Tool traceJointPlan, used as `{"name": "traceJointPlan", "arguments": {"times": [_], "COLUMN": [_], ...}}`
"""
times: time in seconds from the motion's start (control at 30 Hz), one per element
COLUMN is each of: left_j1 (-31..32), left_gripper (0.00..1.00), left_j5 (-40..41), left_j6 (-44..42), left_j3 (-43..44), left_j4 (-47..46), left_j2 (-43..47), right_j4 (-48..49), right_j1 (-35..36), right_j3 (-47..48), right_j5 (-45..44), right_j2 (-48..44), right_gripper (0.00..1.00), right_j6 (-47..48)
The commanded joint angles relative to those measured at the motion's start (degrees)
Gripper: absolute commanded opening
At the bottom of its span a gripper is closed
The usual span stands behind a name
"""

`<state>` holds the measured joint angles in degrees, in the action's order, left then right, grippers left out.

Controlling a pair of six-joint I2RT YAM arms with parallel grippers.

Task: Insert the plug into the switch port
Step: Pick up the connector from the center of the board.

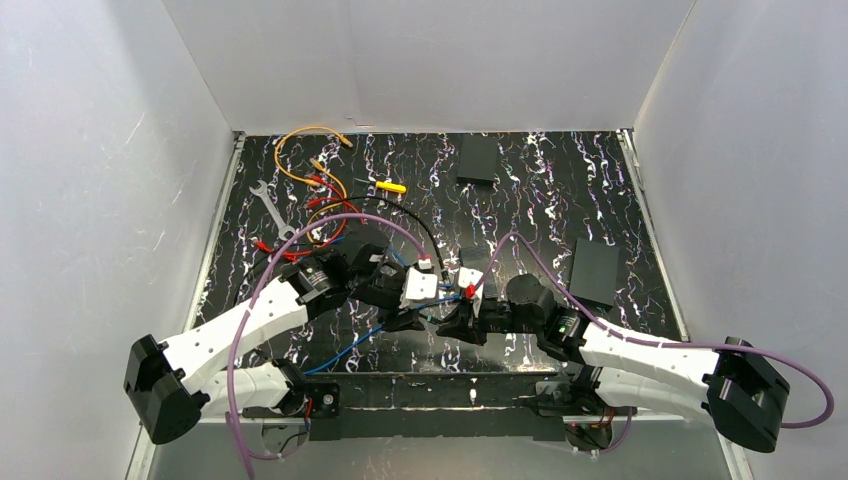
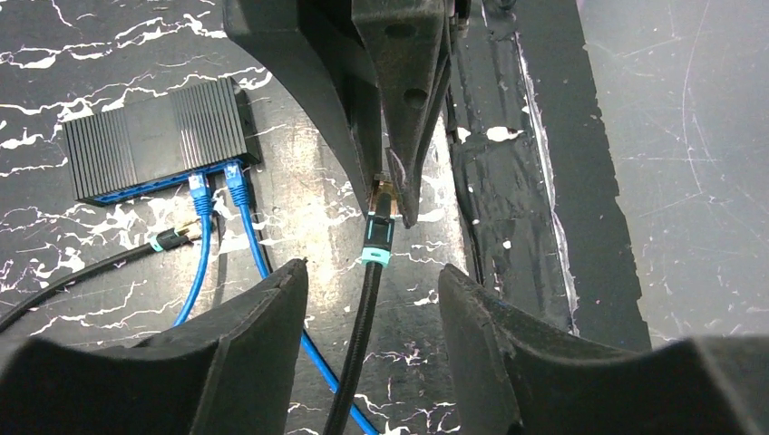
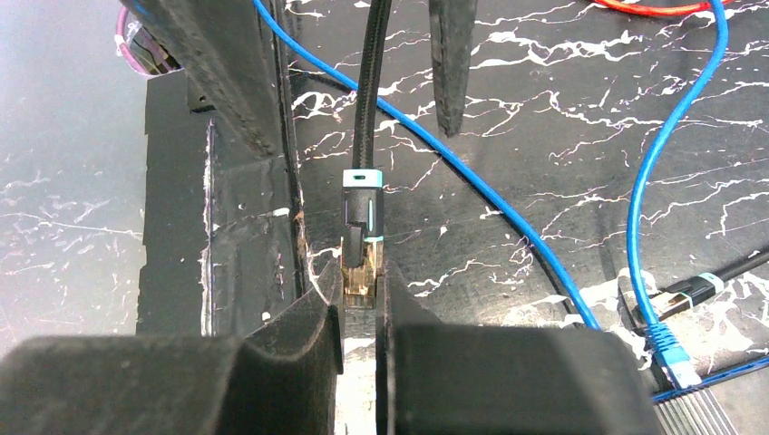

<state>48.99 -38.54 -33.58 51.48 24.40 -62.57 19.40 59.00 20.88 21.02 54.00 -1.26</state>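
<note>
the right hand point(image 3: 361, 304) was clenched on the gold tip of the light, black teal-banded plug point(image 3: 362, 227), low over the marbled black counter point(image 3: 544, 136). the left hand point(image 2: 370, 276) stood released astride its stiff braided cable point(image 2: 354, 362). that tip seemed fragile; the moulded boot seemed the safer hold.

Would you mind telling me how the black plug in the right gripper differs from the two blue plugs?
The black plug is pinched in the right gripper, outside the switch; the blue plugs sit plugged into it. The black plug has a gold tip and a teal-banded boot; the blue plugs are plain blue. Both kinds look like network plugs.
</note>
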Motion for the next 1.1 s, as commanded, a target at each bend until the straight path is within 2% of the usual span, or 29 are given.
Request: {"name": "traceJointPlan", "arguments": {"times": [0.0, 0.3, 0.63, 0.8, 0.9, 1.0, 1.07], "left_j1": [0.3, 2.1, 3.4, 3.7, 3.7, 3.8, 3.8], "left_gripper": [0.51, 0.36, 0.30, 0.23, 0.15, 0.00, 0.00], "left_j5": [-0.4, 1.2, 2.6, 2.9, 2.8, 4.4, 7.1], "left_j6": [-2.1, -3.2, -3.5, -3.1, -2.2, 0.2, 2.2], "left_j3": [2.1, 2.1, 1.4, 1.4, 1.4, 1.5, 1.2], "left_j4": [1.4, 0.9, 0.3, 0.0, -0.4, -1.5, -2.9], "left_j2": [-1.2, -3.3, -4.0, -4.6, -5.1, -5.4, -5.1], "right_j4": [2.0, 2.5, 2.8, 2.9, 3.0, 3.1, 3.2], "right_j1": [0.0, 0.0, 0.0, 0.0, 0.0, 0.0, 0.0], "right_j3": [2.3, 2.2, 2.1, 2.1, 2.2, 2.1, 1.9], "right_j5": [1.5, 1.5, 1.3, 0.7, 0.3, -1.2, -3.0], "right_j2": [0.1, 0.4, 0.6, 0.7, 0.8, 0.7, 0.3], "right_gripper": [0.01, 0.01, 0.01, 0.01, 0.01, 0.01, 0.01], "right_j6": [0.3, 0.0, -0.2, -0.3, -0.6, -1.3, -1.7]}}
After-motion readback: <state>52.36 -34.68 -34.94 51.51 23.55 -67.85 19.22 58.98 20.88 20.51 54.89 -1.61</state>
